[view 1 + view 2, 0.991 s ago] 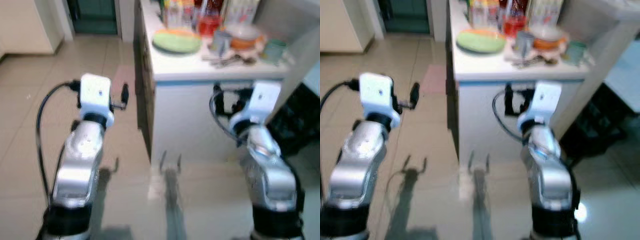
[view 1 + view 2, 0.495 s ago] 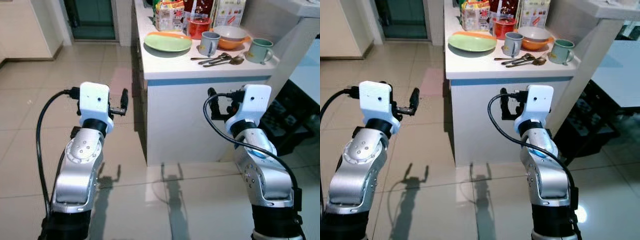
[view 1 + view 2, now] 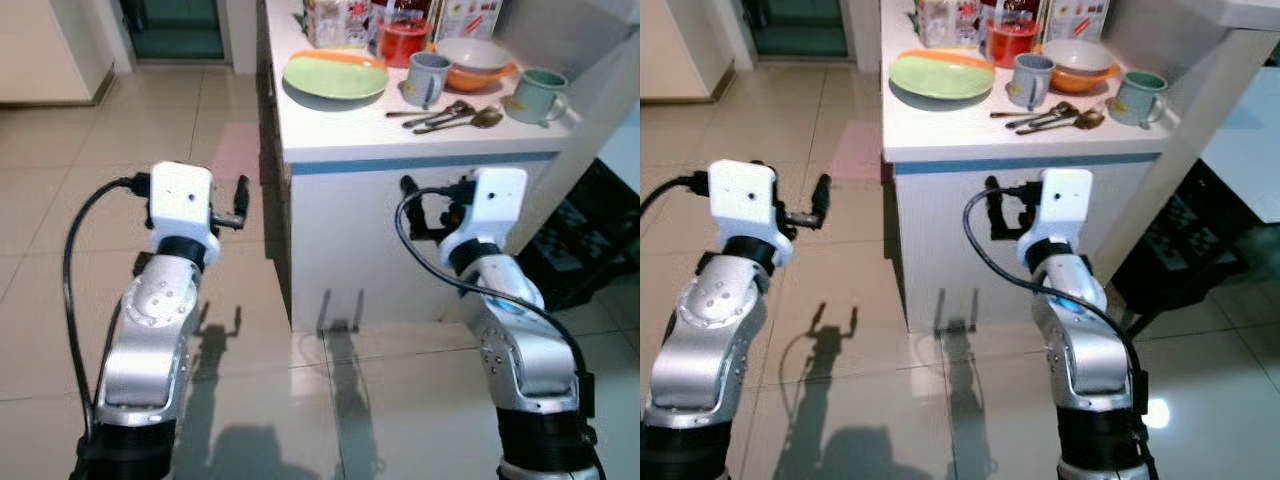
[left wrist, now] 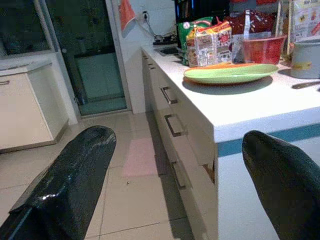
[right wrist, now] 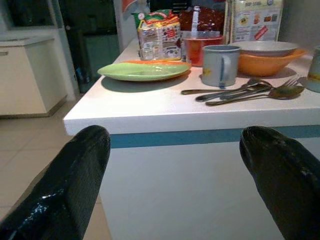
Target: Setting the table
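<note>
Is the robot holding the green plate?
No, the green plate lies on the white counter, and both the left gripper and right gripper are open and hold nothing.

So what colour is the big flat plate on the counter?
Light green plate, clearest in the right wrist view.

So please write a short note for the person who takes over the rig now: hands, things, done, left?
Left hand: open, empty, raised over the floor beside the counter.
Right hand: open, empty, raised before the counter's front.
On the counter: green plate, grey mug, orange bowl, green mug, cutlery.
Done: nothing picked up.
Left: probably step closer, then take the tableware.
</note>
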Available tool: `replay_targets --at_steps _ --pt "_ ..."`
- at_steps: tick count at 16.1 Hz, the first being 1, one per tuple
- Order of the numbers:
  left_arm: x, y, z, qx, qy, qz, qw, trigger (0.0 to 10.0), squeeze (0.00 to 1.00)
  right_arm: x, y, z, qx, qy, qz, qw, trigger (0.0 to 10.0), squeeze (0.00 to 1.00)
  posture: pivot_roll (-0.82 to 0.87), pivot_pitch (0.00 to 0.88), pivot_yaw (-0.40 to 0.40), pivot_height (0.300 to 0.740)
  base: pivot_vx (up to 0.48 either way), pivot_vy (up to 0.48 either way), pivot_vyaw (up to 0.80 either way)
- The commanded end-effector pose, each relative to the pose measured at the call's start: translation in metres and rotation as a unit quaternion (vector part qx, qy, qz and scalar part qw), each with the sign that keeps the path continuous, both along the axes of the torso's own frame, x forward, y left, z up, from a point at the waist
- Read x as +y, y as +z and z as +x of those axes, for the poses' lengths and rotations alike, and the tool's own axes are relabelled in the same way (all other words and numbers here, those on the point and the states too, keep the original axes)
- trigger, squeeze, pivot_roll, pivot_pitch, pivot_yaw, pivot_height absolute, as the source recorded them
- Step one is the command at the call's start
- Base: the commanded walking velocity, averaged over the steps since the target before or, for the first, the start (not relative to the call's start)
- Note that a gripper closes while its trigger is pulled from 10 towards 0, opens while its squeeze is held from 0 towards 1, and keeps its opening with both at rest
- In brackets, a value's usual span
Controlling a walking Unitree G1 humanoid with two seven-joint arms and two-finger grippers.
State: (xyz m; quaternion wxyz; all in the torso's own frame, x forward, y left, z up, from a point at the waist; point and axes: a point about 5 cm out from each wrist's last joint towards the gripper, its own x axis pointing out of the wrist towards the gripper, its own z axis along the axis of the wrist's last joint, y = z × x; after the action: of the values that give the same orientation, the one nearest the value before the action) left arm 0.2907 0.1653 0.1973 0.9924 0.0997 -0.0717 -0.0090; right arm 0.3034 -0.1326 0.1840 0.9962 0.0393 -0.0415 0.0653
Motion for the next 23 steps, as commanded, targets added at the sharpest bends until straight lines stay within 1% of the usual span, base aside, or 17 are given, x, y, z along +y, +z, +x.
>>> replay_targets --at_steps 1,6,10,15,19,23 --pt "-0.0010 0.0009 -0.0008 -0.003 -0.003 0.001 1.000 10.0 0.00 -0.0049 0.0003 0.0009 -0.002 -0.005 0.003 1.000 10.0 0.00 0.07 0.000 -0.057 0.740 0.319 0.000 0.00" --pt "0.0054 0.0026 -0.0007 -0.007 0.006 0.005 1.000 10.0 0.00 -0.0009 -0.0003 0.0021 -0.003 0.005 0.002 1.000 10.0 0.00 0.08 0.000 -0.060 0.740 0.321 0.000 0.00" --pt "0.0056 0.0033 -0.0003 -0.009 0.003 0.006 1.000 10.0 0.00 -0.0003 -0.0011 0.0019 -0.004 0.007 -0.001 1.000 10.0 0.00 0.08 0.000 -0.059 0.740 0.324 0.000 0.00" --pt "0.0020 0.0038 0.0011 -0.010 -0.003 0.005 1.000 10.0 0.00 -0.0020 -0.0021 0.0014 -0.003 0.003 0.002 1.000 10.0 0.00 0.07 0.000 -0.055 0.740 0.332 0.000 0.00" --pt "0.0009 0.0043 0.0013 -0.011 -0.007 0.006 1.000 10.0 0.00 -0.0013 -0.0025 0.0009 -0.003 0.004 0.002 1.000 10.0 0.00 0.07 0.000 -0.052 0.740 0.336 0.000 -0.80" --pt "0.0005 0.0059 0.0018 -0.012 -0.011 0.007 1.000 10.0 0.00 -0.0008 -0.0036 0.0002 -0.001 0.003 -0.001 1.000 10.0 0.00 0.07 0.000 -0.047 0.740 0.344 0.000 0.00"
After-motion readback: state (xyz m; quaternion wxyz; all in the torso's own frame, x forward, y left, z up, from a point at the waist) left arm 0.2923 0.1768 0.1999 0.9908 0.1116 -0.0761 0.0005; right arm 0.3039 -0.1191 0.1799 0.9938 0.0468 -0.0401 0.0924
